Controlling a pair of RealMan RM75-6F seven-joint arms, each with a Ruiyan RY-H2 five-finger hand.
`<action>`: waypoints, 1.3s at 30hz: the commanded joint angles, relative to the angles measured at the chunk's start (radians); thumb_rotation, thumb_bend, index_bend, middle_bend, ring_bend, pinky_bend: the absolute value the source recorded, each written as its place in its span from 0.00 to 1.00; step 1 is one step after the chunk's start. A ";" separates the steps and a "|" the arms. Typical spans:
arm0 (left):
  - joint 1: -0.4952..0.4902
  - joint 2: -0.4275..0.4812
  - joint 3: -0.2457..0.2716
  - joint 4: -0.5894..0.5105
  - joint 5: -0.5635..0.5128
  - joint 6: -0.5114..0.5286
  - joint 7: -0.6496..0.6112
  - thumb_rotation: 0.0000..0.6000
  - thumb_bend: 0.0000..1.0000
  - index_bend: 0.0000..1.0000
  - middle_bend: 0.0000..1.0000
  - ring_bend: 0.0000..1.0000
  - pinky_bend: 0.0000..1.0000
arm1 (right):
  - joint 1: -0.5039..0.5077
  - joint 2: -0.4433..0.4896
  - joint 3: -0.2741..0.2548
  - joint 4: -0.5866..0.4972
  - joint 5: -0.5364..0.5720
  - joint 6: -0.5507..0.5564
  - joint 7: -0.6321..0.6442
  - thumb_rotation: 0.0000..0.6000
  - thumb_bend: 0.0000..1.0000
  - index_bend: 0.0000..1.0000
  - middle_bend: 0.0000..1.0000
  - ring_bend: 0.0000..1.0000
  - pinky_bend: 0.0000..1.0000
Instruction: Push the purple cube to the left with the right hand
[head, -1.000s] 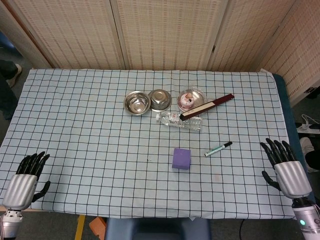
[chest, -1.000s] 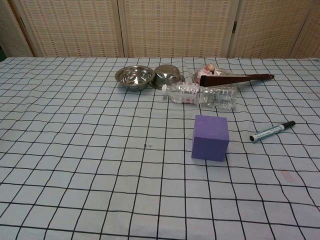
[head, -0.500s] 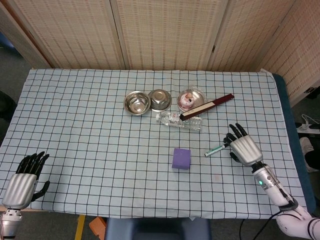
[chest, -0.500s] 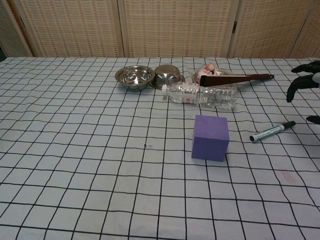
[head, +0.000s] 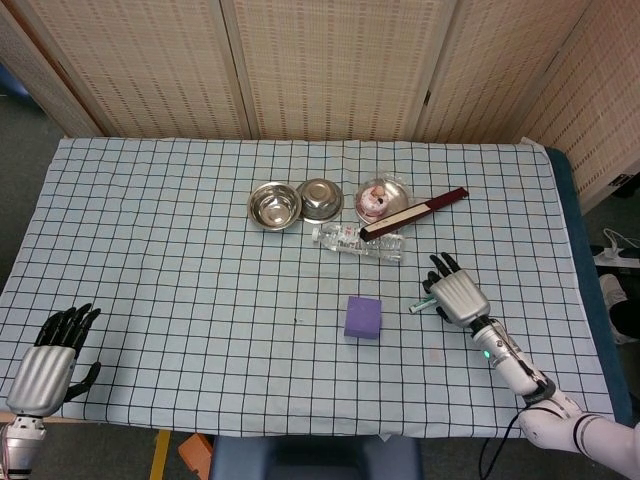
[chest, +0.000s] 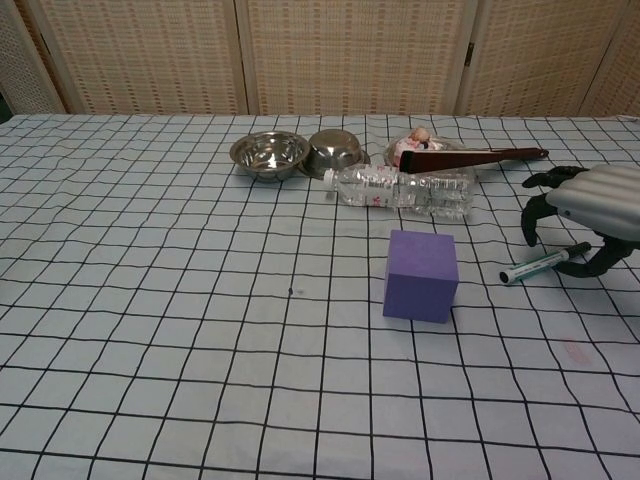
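**Two hands, one purple cube**

One purple cube (head: 363, 317) is sitting on the checked cloth (head: 180, 250), near the middle of the table and a little to the right. Nothing is touching it.

To its right, the right hand (head: 457, 296) is hanging just over a green marker (chest: 543, 263), with its fingers (chest: 534, 213) spread apart and curling down. It is holding nothing, and it is a little way from the cube.

At the near left corner, the left hand (head: 47, 362) is hovering by the table edge. Its fingers are lying close together and pointing away, and it is holding nothing.

Farther back, two shiny metal bowls (head: 296, 203) are sitting side by side. Right of them is a clear dish (head: 380, 196), and a dark red stick (head: 415, 213) is leaning across it. A plastic bottle (head: 358, 241) is lying on its side just in front.
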 joint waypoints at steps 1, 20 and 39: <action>-0.001 0.000 -0.002 0.001 -0.001 0.000 -0.004 1.00 0.39 0.00 0.00 0.00 0.08 | 0.007 -0.013 0.004 0.013 0.013 -0.014 -0.018 1.00 0.23 0.42 0.32 0.03 0.07; -0.008 0.000 -0.012 0.016 -0.031 -0.018 -0.015 1.00 0.39 0.00 0.00 0.00 0.08 | 0.003 -0.065 0.000 0.051 0.054 -0.034 -0.081 1.00 0.23 0.49 0.32 0.06 0.08; -0.010 0.001 -0.005 0.014 -0.027 -0.023 -0.011 1.00 0.39 0.00 0.00 0.00 0.08 | -0.010 -0.080 -0.010 0.048 0.033 0.014 -0.112 1.00 0.24 0.75 0.51 0.20 0.16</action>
